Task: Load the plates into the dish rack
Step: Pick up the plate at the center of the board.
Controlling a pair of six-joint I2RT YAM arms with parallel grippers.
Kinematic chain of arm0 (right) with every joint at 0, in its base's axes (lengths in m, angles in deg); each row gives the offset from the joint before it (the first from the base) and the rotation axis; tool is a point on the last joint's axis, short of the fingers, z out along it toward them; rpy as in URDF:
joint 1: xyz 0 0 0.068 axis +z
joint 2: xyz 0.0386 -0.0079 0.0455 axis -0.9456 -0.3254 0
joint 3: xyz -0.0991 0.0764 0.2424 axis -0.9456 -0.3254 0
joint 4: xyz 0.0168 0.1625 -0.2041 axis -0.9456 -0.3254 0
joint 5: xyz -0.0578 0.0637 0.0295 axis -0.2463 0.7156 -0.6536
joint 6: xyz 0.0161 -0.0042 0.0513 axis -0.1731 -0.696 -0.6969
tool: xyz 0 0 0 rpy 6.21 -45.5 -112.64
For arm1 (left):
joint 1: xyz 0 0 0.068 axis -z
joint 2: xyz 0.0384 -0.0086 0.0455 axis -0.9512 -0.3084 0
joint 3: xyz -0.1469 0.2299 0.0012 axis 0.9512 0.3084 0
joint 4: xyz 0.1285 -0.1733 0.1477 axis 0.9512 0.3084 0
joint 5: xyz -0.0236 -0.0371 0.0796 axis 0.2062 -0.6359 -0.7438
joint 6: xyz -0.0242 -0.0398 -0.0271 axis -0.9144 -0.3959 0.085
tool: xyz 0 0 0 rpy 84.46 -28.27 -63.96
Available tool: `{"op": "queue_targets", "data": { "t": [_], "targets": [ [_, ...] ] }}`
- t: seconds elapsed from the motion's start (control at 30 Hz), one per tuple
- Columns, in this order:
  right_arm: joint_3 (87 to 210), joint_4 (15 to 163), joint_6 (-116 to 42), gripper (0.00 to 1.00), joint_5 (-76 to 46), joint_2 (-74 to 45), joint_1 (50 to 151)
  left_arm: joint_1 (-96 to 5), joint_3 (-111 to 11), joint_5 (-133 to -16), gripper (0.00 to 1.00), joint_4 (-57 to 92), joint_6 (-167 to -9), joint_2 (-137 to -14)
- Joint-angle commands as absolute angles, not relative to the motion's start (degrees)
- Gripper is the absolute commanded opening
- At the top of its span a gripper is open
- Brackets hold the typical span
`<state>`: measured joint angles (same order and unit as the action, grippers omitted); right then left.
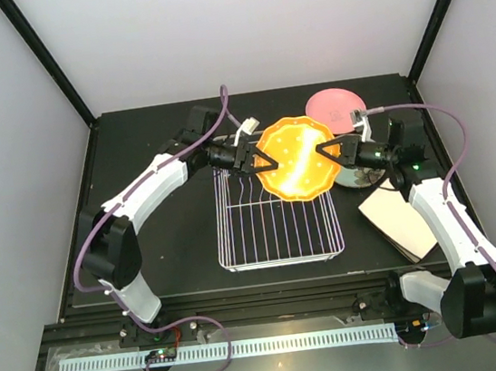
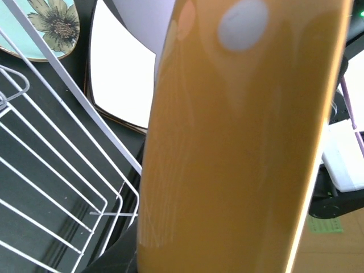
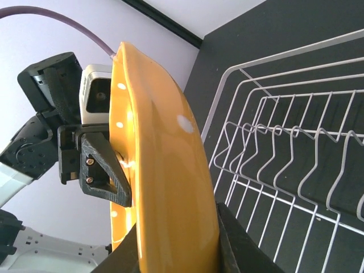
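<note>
While the right tool (image 1: 324,152) clenches the orange plate (image 1: 298,165) on edge over the dish rack (image 1: 281,262), tines directly below, the left tool (image 1: 263,159) straddles the opposite rim, clamping or not I cannot tell.

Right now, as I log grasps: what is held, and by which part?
The orange plate, pinched at one rim edge by right hand; left hand straddles the opposite edge, clamping or not I cannot tell.

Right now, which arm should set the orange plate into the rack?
Probably left: left gripper, clamping or not, and right gripper, pinching, are both at the plate above the rack, yet the other plates lie beside the right arm.
</note>
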<state>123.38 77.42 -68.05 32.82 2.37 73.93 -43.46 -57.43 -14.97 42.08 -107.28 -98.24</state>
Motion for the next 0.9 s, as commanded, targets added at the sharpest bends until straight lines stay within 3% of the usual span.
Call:
{"op": "queue_targets", "data": {
  "t": [0.0, 0.07, 0.23, 0.4, 0.57, 0.73, 0.87],
  "targets": [
    [125.45, 80.72, -72.68, 0.01, 36.73, 3.12, 74.34, -43.97, -62.44, -16.29, 0.18, 47.32, -97.36, -96.97],
    [126.57, 80.00, -73.00, 0.01, 36.40, 2.95, 74.25, -45.01, -62.70, -19.51, 0.32, 49.75, -95.57, -96.26],
    [129.08, 77.35, -72.33, 0.01, 35.80, 1.69, 73.45, -50.25, -61.23, -25.90, 0.52, 52.23, -93.56, -92.05],
    [129.99, 76.23, -72.67, 0.01, 36.21, -0.38, 70.70, -55.88, -60.27, -31.10, 0.79, 53.42, -91.52, -86.68],
    [137.28, 66.31, -70.27, 0.01, 32.14, -6.47, 70.56, -50.85, -62.60, -49.96, 0.89, 57.49, -81.28, -78.26],
    [143.65, 56.52, -71.62, 0.01, 26.34, -11.21, 70.71, -35.24, -58.89, -78.24, 0.92, 54.55, -69.59, -69.35],
    [147.62, 51.35, -72.18, 0.01, 21.40, -12.48, 71.13, -26.10, -56.17, -92.63, 0.93, 52.31, -62.22, -67.49]
  ]
}}
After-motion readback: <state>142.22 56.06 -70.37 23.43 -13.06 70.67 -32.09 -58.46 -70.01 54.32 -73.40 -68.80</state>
